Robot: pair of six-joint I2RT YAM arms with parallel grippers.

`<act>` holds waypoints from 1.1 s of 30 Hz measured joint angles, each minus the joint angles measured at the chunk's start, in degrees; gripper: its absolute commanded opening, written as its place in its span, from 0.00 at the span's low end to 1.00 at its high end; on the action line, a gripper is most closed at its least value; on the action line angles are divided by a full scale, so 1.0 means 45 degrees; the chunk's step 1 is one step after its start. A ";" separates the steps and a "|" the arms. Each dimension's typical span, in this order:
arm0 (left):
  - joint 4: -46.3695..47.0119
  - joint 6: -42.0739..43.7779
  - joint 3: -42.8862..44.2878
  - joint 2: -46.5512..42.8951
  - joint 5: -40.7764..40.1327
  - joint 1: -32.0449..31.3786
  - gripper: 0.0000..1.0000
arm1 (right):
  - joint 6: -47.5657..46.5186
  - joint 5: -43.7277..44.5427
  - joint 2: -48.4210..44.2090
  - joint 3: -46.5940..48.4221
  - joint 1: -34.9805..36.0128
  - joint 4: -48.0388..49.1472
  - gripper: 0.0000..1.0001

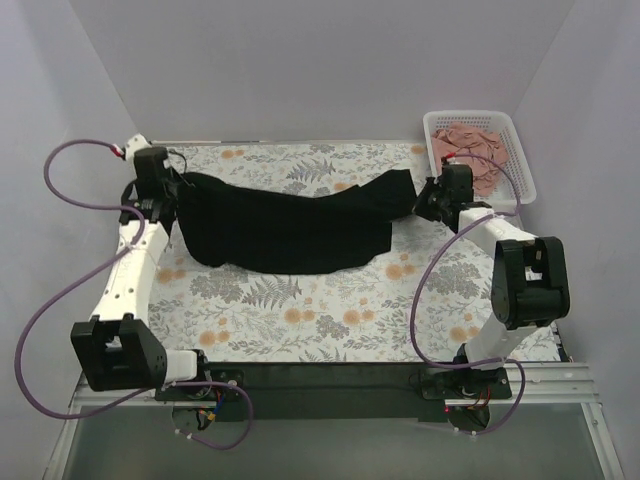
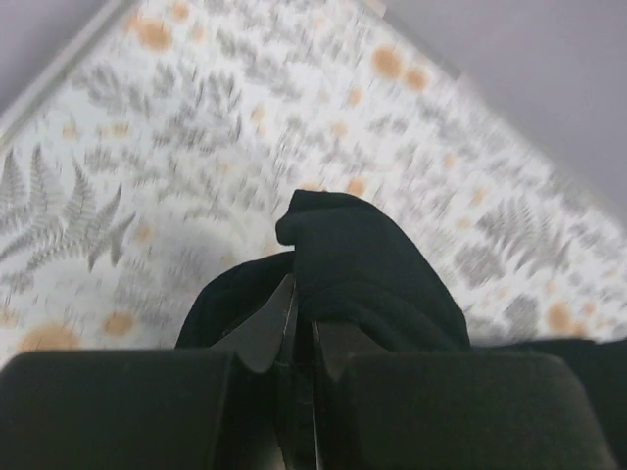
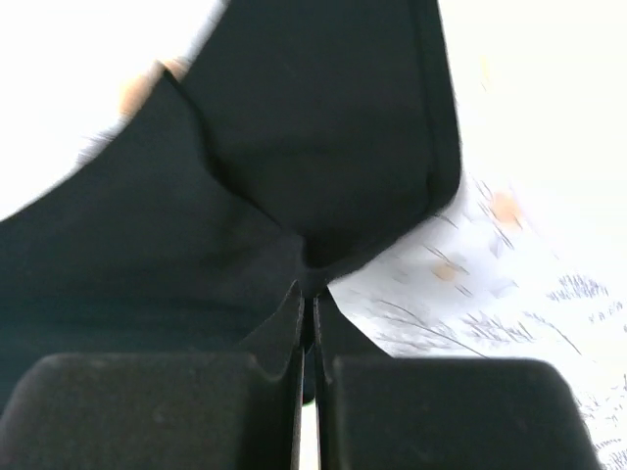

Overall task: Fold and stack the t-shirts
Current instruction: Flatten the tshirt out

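Observation:
The black t-shirt is held loosely across the back half of the table between my two grippers. My left gripper is shut on its left end; in the left wrist view the jaws pinch a bunched fold of black cloth. My right gripper is shut on its right end; in the right wrist view the jaws pinch the black cloth. The dusty-pink t-shirt lies crumpled in the basket at the back right.
A white plastic lattice basket stands at the back right corner, just behind my right gripper. The table carries a floral fern-print cloth. White walls enclose the back and sides.

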 measured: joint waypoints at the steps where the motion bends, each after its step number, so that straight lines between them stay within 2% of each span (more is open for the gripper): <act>1: 0.0058 -0.0039 0.0685 0.0359 0.0155 0.0223 0.00 | 0.0019 -0.0102 -0.0228 0.0204 0.0005 -0.0005 0.01; 4: 0.0199 -0.0185 0.2637 0.1171 0.0680 0.0850 0.00 | -0.0049 -0.0272 -0.1418 0.0529 0.0015 -0.0015 0.01; 7: 0.0593 -0.0287 0.2701 0.0520 0.0899 0.1035 0.00 | -0.0165 -0.0233 -0.3157 0.0491 0.0049 0.0049 0.01; 10: 0.1112 -0.0549 0.1486 -0.1175 0.0957 0.1025 0.00 | -0.0112 0.0102 -0.5348 -0.0253 0.0068 0.0379 0.01; 15: 0.1253 -0.1724 -0.1540 -0.4410 0.1010 0.1030 0.00 | 0.0559 0.1137 -0.9345 -0.3322 0.0068 0.0670 0.01; 19: 0.0675 -0.2166 -0.3487 -0.5212 0.1001 0.1020 0.00 | 0.0913 0.1899 -1.1808 -0.5663 0.0087 0.0102 0.01; 22: -0.0369 -0.2123 -0.3789 -0.5037 0.0797 0.0874 0.00 | 0.0884 0.2356 -1.2585 -0.5921 0.0170 -0.0442 0.01; 24: -0.1127 -0.1870 -0.3196 -0.4930 0.0529 0.0806 0.00 | 0.0821 0.2540 -1.2721 -0.5547 0.0209 -0.0602 0.01; 26: -0.1817 -0.1535 -0.1792 -0.4653 0.0136 0.0777 0.00 | 0.0695 0.2613 -1.2633 -0.4838 0.0257 -0.0835 0.01; 33: -0.2229 0.0665 0.5255 -0.3827 -0.1452 0.0743 0.00 | -0.0539 0.2696 -1.2269 -0.1030 0.0792 -0.1049 0.01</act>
